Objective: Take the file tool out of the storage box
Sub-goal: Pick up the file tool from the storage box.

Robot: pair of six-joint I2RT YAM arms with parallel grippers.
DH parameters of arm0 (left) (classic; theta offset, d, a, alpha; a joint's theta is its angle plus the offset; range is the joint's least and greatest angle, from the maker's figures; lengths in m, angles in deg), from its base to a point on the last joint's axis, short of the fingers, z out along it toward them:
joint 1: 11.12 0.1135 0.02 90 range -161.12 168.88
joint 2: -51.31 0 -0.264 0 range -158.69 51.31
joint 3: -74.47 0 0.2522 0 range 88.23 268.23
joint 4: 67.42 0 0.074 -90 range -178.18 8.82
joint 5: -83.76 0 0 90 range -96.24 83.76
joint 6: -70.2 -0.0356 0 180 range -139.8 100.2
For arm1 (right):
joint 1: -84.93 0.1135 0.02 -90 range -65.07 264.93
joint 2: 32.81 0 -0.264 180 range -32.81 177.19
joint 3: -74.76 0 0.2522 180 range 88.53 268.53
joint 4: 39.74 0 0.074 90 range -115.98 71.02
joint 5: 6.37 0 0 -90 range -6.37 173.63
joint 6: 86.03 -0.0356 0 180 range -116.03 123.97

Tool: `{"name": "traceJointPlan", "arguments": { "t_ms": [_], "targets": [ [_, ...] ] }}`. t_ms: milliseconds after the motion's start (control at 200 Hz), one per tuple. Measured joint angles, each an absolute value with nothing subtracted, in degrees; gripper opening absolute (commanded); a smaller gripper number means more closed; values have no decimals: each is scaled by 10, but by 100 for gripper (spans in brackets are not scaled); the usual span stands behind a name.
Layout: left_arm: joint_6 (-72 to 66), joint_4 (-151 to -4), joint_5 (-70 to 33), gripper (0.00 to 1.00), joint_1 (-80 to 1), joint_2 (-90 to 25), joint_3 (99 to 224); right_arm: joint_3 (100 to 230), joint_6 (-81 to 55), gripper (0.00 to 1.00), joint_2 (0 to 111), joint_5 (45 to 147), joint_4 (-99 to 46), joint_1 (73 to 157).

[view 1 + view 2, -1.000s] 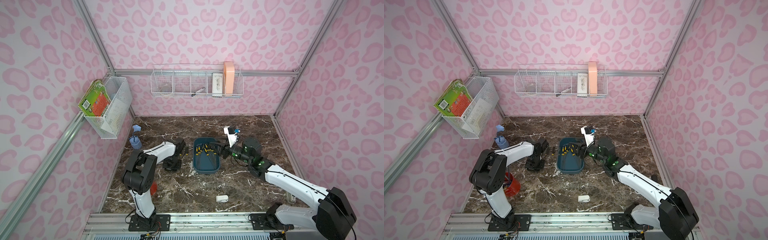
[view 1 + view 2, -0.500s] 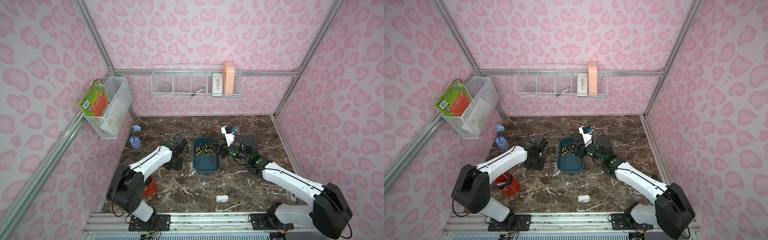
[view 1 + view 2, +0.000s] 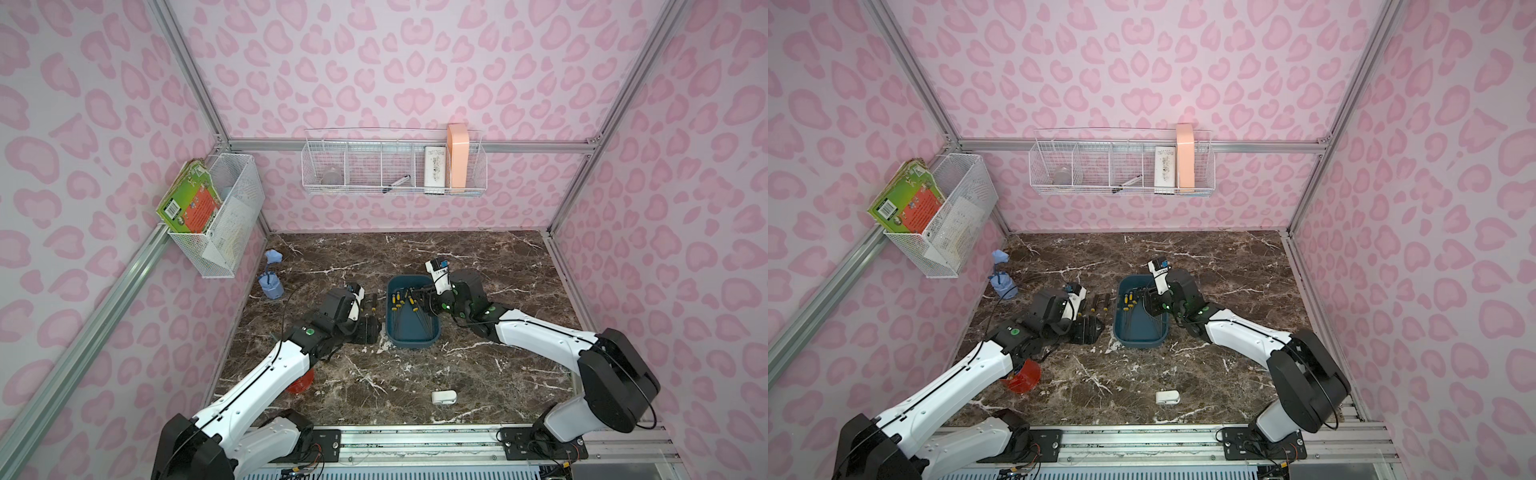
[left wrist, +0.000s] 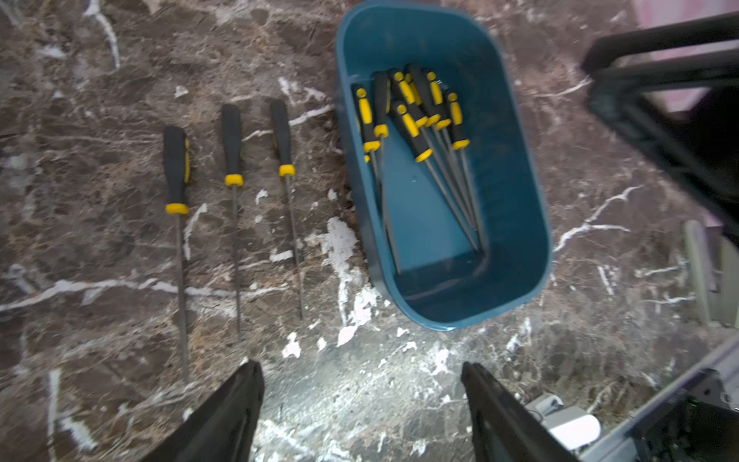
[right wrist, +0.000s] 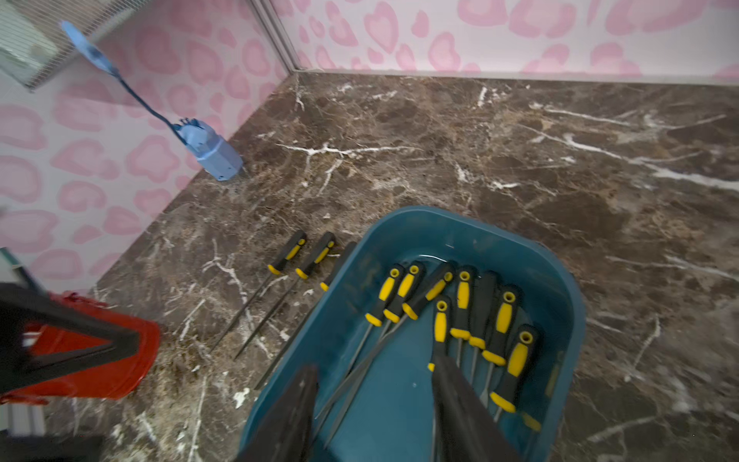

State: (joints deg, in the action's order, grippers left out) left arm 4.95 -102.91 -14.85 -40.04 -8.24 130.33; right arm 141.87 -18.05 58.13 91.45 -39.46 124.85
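The dark teal storage box [image 3: 409,341] [image 3: 1138,338] sits mid-table and holds several file tools [image 4: 416,120] [image 5: 464,296] with black and yellow handles. Three more files [image 4: 232,144] [image 5: 316,256] lie side by side on the marble just left of the box. My left gripper [image 4: 358,366] [image 3: 368,328] hangs open over bare marble by the box's near left corner, holding nothing. My right gripper [image 5: 374,366] [image 3: 424,305] is above the box, reaching over from its right side. Its jaws stand apart, with thin file blades lying well below them.
A red cup [image 3: 1023,376] stands under the left arm's forearm. A blue stand [image 3: 271,286] is at the far left wall, and a small white object [image 3: 443,397] lies near the front edge. White wire baskets [image 3: 392,168] [image 3: 220,216] hang on the walls.
My left gripper has opened wide and its arm has swung out and lifted it higher. My right gripper has moved left, down toward the box, with its jaws closer together.
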Motion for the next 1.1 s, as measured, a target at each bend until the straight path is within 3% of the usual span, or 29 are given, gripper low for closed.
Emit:
{"name": "traceJointPlan", "arguments": {
  "t_ms": [105,400,715,1100],
  "targets": [
    [56,-960,-182,82,-401,-41,1270,1459,-173,34,636,918,-377,1241],
    [58,-845,-241,82,-405,22,1226,1538,-160,31,755,920,-320,1243],
    [51,-791,-275,82,-407,-16,1214,1621,-133,25,808,837,-214,1265],
    [51,-765,-294,82,-410,-40,1208,1656,-110,21,847,830,-160,1272]
  ]
}}
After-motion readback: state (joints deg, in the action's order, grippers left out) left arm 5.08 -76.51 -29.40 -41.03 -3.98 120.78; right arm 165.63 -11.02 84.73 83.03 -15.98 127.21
